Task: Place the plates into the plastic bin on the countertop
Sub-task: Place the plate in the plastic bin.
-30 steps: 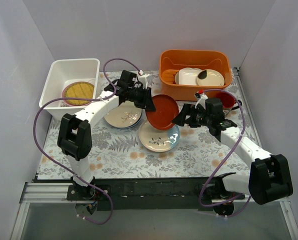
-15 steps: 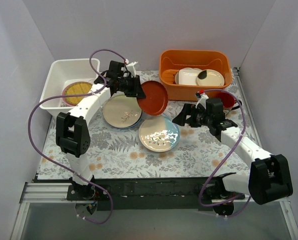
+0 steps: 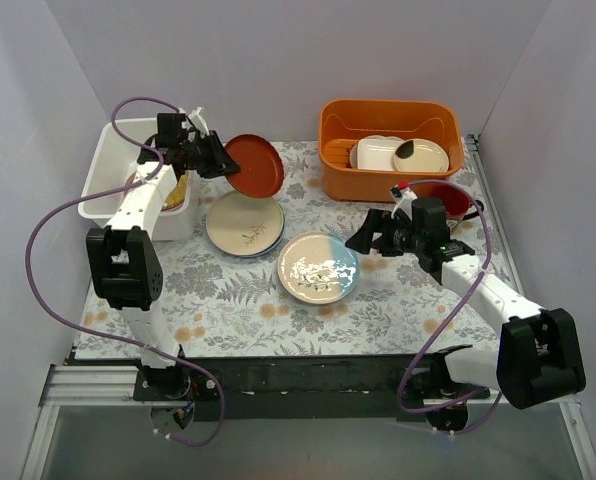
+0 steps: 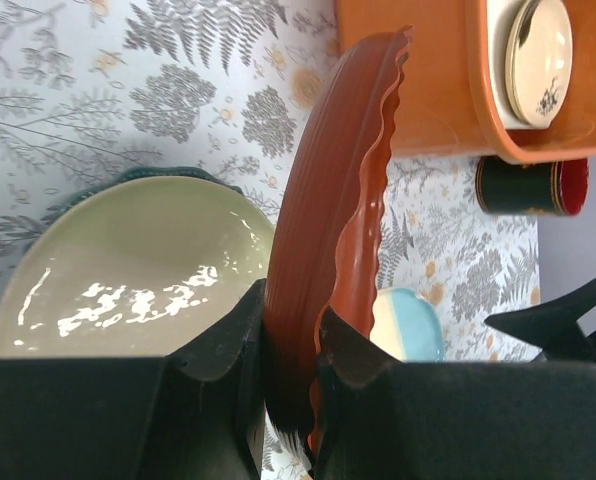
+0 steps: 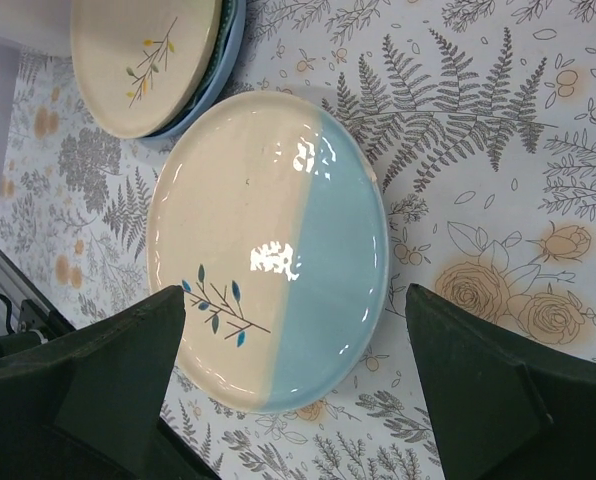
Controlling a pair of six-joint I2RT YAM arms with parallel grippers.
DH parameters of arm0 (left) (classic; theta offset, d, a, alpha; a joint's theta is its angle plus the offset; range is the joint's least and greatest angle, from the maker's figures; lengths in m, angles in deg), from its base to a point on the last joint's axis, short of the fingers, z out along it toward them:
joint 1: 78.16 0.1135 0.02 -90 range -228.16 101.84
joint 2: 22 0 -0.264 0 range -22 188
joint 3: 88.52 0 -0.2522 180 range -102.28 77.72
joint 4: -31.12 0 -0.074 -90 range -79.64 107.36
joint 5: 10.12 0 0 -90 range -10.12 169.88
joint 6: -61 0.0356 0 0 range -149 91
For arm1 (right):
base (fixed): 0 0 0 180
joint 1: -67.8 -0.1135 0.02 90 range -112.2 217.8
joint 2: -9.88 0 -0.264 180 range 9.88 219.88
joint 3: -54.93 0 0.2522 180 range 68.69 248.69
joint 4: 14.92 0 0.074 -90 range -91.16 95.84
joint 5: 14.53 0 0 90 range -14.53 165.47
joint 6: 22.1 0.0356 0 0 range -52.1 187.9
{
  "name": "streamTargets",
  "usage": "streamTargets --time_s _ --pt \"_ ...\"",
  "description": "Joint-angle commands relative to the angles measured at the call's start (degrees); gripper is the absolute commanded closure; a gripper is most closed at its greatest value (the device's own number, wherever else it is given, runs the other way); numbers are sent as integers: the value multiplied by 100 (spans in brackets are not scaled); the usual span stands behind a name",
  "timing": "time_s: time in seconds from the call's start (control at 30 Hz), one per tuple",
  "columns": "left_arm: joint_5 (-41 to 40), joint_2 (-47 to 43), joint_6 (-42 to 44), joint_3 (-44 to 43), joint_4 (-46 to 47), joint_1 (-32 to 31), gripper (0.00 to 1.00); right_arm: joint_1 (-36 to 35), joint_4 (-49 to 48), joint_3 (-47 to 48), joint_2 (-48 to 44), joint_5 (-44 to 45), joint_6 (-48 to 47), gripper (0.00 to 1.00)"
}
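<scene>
One red-brown plate point(image 3: 256, 165) on edge beside the plastic bin point(image 3: 118, 138)

The left gripper point(image 3: 216, 160) is clamped on the plate's rim, holding it just right of the bin's right wall, above the countertop point(image 3: 398, 300). The plate tilts steeply, with its pinched edge nearest the bin and its far edge pointing away from it. It is glossy, with a ribbed face and a wavy, scalloped rim. Well right of the bin, the right gripper point(image 3: 363, 236) stands spread wide and holds nothing, over a glazed cream-and-blue plate point(image 3: 318, 268) lying flat.

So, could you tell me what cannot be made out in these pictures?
White bin contents, top view: the left arm covers most.
Under the sprig plate: only a dark green and a blue rim show; plate count unclear.
Red mug, top view: right arm hides most of it.
</scene>
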State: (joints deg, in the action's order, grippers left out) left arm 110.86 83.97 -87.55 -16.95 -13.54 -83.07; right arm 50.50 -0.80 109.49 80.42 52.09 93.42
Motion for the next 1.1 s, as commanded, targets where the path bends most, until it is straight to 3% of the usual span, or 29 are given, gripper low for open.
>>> streamTargets --time_s 0.0,0.23,0.33,0.6,0.9,1.07 --pt "224 -499 -280 -52 294 393 100 25 -45 -63 -67 79 -100 2" --pt "478 -797 -841 720 1005 1096 100 25 227 -230 -479 342 -345 2" --pt "1199 -946 -1395 1143 1427 1553 100 34 500 -142 -699 509 -521 2" --pt "409 -1395 -1563 1689 1727 2029 100 34 -264 -327 -990 510 -162 2" --pt "444 -1562 -1933 1953 2026 2389 100 34 -923 -46 -648 272 322 2" --pt "488 -1641 -2038 1970 2079 2442 100 42 -713 270 -313 422 164 2"
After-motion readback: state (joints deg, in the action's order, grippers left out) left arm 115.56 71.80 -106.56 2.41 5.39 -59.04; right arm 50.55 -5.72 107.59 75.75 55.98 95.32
